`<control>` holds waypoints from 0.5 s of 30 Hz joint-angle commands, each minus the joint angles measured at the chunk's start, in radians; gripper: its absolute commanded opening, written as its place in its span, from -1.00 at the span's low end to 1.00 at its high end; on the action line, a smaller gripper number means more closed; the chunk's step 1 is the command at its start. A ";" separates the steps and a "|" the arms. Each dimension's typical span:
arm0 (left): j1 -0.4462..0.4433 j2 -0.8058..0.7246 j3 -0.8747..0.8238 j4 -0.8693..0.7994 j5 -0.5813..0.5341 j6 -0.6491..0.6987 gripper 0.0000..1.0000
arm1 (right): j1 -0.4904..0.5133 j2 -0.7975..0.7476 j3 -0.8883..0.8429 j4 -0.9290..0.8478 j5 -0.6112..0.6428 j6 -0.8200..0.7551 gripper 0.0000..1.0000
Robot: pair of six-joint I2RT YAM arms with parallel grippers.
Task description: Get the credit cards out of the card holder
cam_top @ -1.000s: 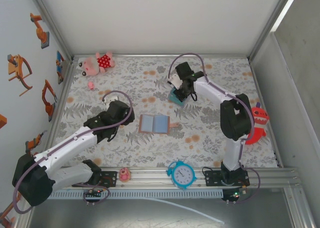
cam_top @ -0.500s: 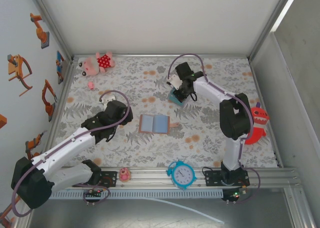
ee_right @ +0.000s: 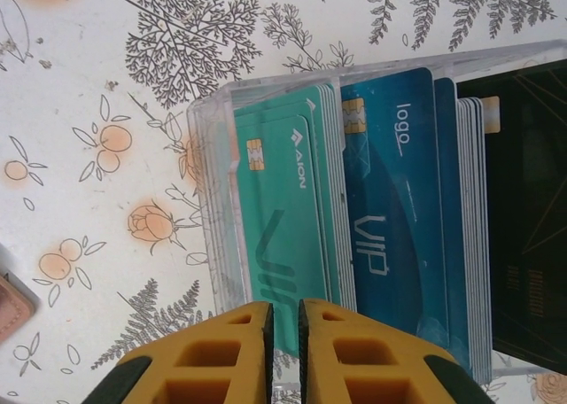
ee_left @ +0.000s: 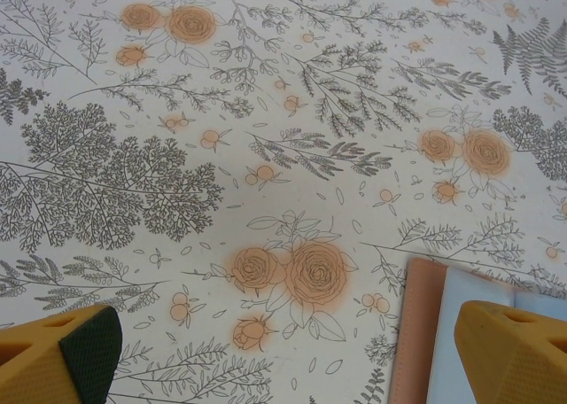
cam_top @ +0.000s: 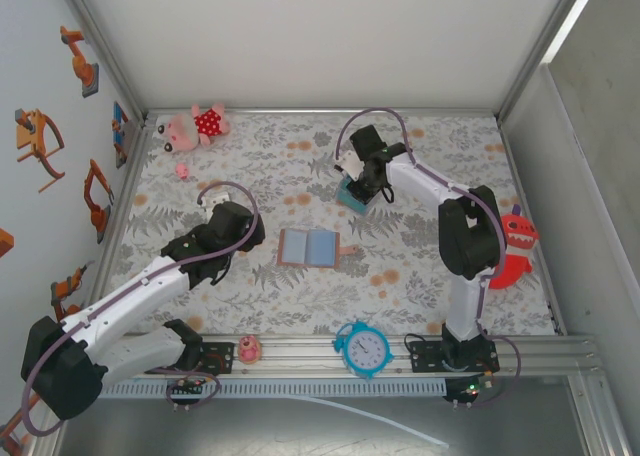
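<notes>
Tan leather on the outside and blue-grey pockets inside: that's the card holder [cam_top: 308, 247]. We see it lying open and flat near the middle of the flowery bench [cam_top: 420, 266], in the space between the two arms, with its little tab sticking out to the right. From the left wrist camera, the left pincer [ee_left: 288, 360] hangs over bare bench with its yellow fingers [ee_left: 62, 355] spread wide apart and nothing between them. The holder's tan edge [ee_left: 423, 333] sits just beside the right-hand finger at the bottom of that shot. The right pincer [ee_right: 283, 333] is well away from the holder, up at the far side over a clear plastic box [ee_right: 213, 200] that stands packed with cards. There are teal ones [ee_right: 283, 227], a blue VIP one [ee_right: 390, 209] and some black ones [ee_right: 523, 227]. Its fingers are almost together with just a thin slit left, right at the edge of the teal stack, and honestly we can't tell whether they're pinching a card or just sitting loose there. Elsewhere we've got a blue alarm clock [cam_top: 362, 348] on the front rail, a pink plush [cam_top: 195, 126] in the far left corner, and a red monster toy [cam_top: 515, 241] by the right edge.
</notes>
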 commanded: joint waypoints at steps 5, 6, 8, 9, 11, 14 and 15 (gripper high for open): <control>0.009 -0.017 -0.012 -0.022 -0.013 -0.016 0.93 | -0.005 -0.031 0.006 0.006 0.037 0.027 -0.67; 0.008 -0.017 -0.013 -0.022 -0.013 -0.015 0.94 | -0.005 -0.039 0.001 0.012 0.040 0.032 -0.66; 0.010 -0.018 -0.015 -0.019 -0.013 -0.015 0.94 | -0.005 -0.059 -0.017 0.028 0.045 0.042 -0.63; 0.011 -0.018 -0.015 -0.018 -0.013 -0.015 0.94 | -0.005 -0.069 -0.025 0.036 0.048 0.046 -0.63; 0.013 -0.016 -0.017 -0.016 -0.013 -0.015 0.94 | -0.005 -0.092 -0.043 0.052 0.051 0.057 -0.61; 0.017 -0.014 -0.018 -0.013 -0.014 -0.012 0.94 | -0.005 -0.130 -0.069 0.071 0.064 0.080 -0.58; 0.019 -0.013 -0.018 -0.013 -0.013 -0.013 0.94 | -0.005 -0.141 -0.078 0.075 0.069 0.089 -0.57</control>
